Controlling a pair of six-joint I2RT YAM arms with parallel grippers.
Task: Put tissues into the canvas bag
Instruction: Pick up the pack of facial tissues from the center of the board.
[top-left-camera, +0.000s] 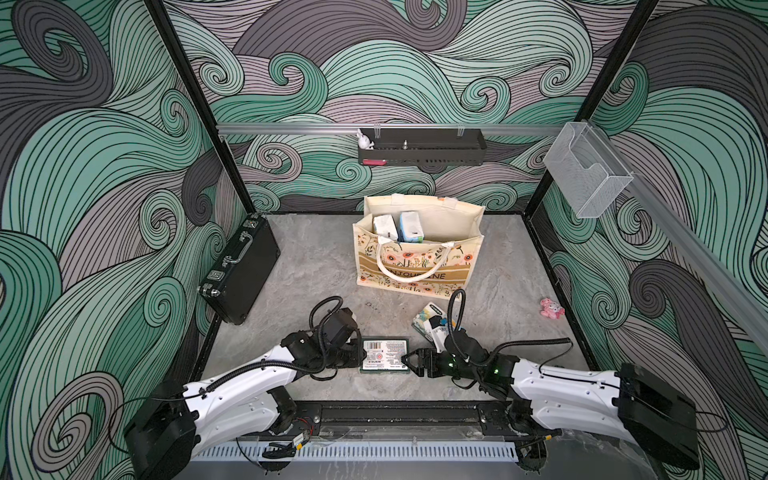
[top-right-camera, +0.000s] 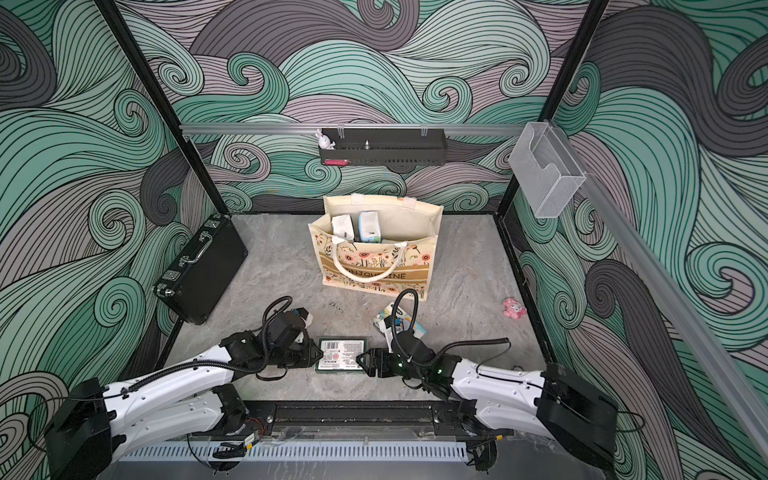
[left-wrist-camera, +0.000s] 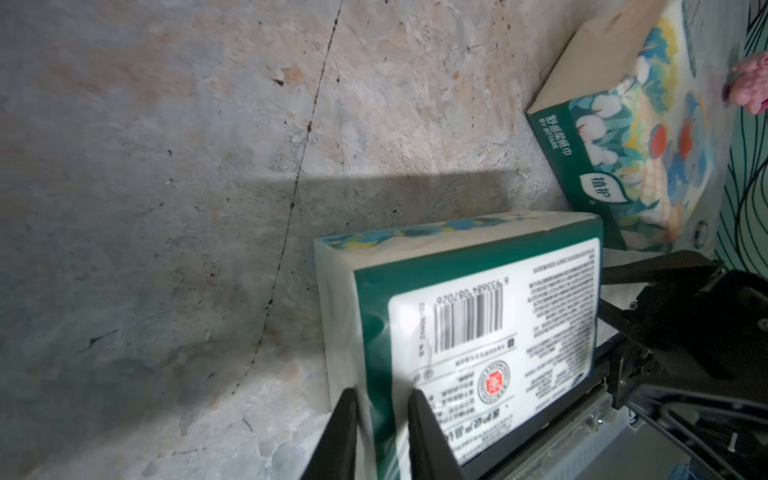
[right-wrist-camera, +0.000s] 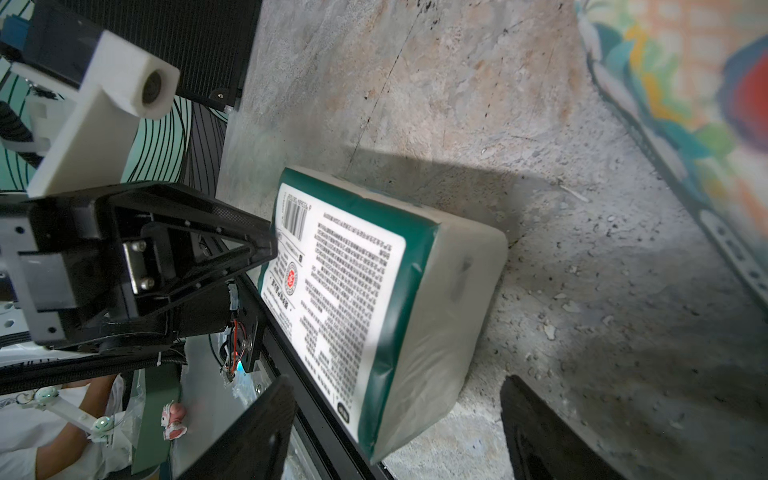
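Far left: black briefcase (top-left-camera: 241, 270), latched shut, propped against the left wall, contents hidden. Near centre-left: left gripper (top-left-camera: 362, 356) at the left end of a green-and-white pack (top-left-camera: 385, 355). The left wrist view shows its fingers (left-wrist-camera: 424, 432) close together, pinching the pack's edge. The pack lies flat on the grey table (top-left-camera: 316, 266), barcode label up, near the front edge and outside the bag. Right gripper (top-left-camera: 406, 360) is at the pack's right end, fingers spread wide with the pack's corner between them. Whether they touch it cannot be told.

Centre, farther back: canvas bag (top-left-camera: 419, 266) stands upright, mouth open. Inside, at its left end, two packs stand on end side by side: white pack (top-left-camera: 385, 227) and light blue pack (top-left-camera: 411, 226). Above it on the far wall hangs a black tray (top-left-camera: 428, 151) with a white rabbit figure (top-left-camera: 365, 139) at its left end.

Just in front of the bag's near right corner a floral pack (top-left-camera: 426, 318) lies on the table, partly hidden by the right arm's cable. Further right: pink toy (top-left-camera: 551, 308) on the table and a clear holder (top-left-camera: 586, 174) on the right wall.
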